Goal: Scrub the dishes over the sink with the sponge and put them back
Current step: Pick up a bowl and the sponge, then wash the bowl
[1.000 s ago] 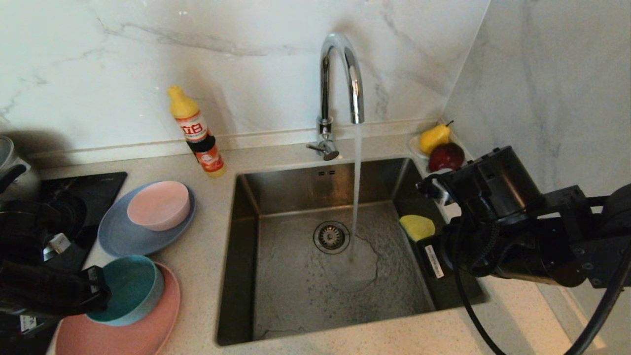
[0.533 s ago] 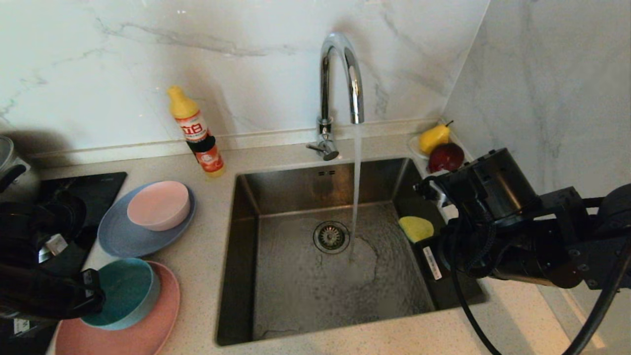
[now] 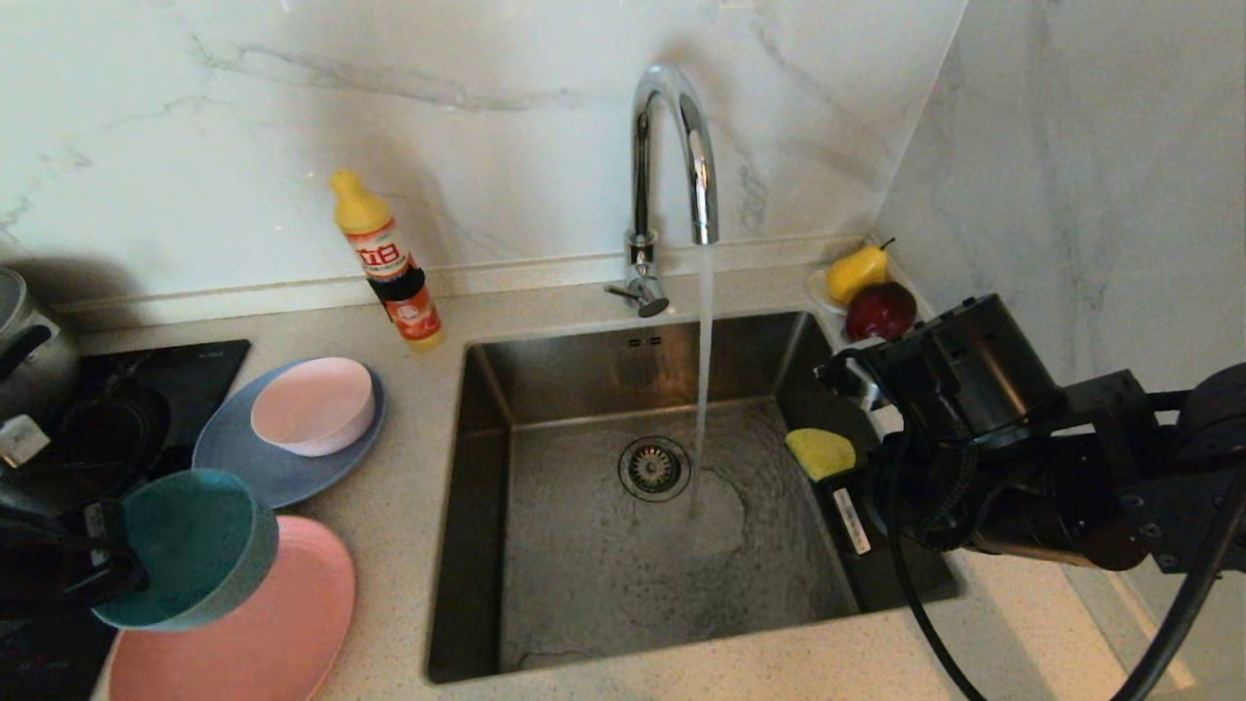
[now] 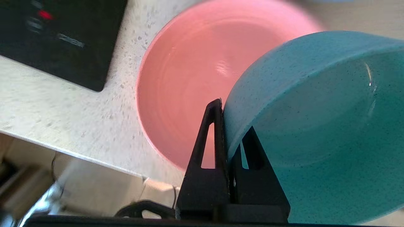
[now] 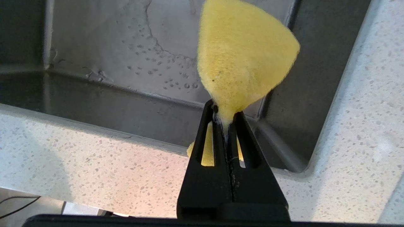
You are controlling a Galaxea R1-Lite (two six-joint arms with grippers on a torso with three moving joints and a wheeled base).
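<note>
marble wall behind speckled counter [image 3: 389, 545], sink [image 3: 584, 604] at centre, faucet [image 3: 672, 146] running water near drain. left gripper [image 4: 232, 126] at 8 o'clock, clamped on rim of teal bowl [image 3: 190, 545], bowl tilted and lifted clear above pink plate [image 3: 263, 633]. pale pink bowl [image 3: 313, 404] sits on grey-blue plate [image 3: 282, 467] at 9 o'clock. right gripper [image 5: 224, 115] at 3 o'clock, pinching yellow sponge [image 5: 243, 56] over right edge of sink. soap bottle [image 3: 389, 263] at 11 o'clock, pear [image 3: 857, 271] and red fruit [image 3: 881, 310] at 2 o'clock corner.
</note>
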